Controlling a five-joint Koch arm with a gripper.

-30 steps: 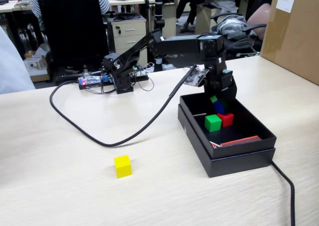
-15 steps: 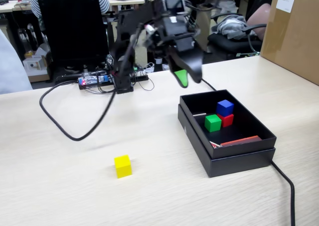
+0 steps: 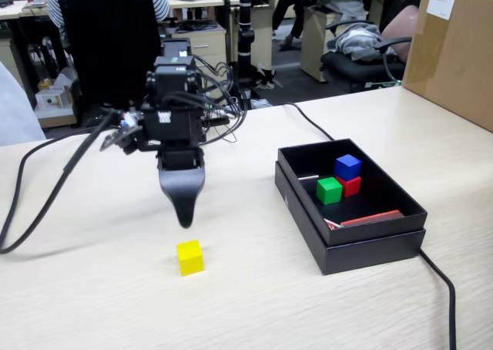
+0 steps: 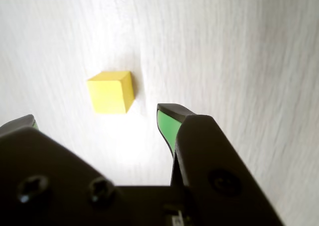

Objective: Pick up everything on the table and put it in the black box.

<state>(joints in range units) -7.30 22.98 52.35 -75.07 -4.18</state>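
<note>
A yellow cube (image 3: pixel 189 257) lies alone on the beige table (image 3: pixel 92 288), left of the black box (image 3: pixel 370 242). The blue cube (image 3: pixel 348 166), red cube (image 3: pixel 351 186) and green cube (image 3: pixel 329 190) sit inside the box, with a thin red strip (image 3: pixel 371 218) near its front wall. My gripper (image 3: pixel 185 219) hangs just above and behind the yellow cube, pointing down. In the wrist view the yellow cube (image 4: pixel 110 91) lies ahead of my gripper (image 4: pixel 97 117), whose jaws stand wide apart with nothing between them. A green pad (image 4: pixel 167 129) lines the right finger.
A black cable (image 3: pixel 46 196) runs across the table at the left, another cable (image 3: pixel 443 288) trails from the box toward the front right. A large brown carton (image 3: pixel 454 49) stands at the back right. Office chairs and desks lie beyond the table's far edge.
</note>
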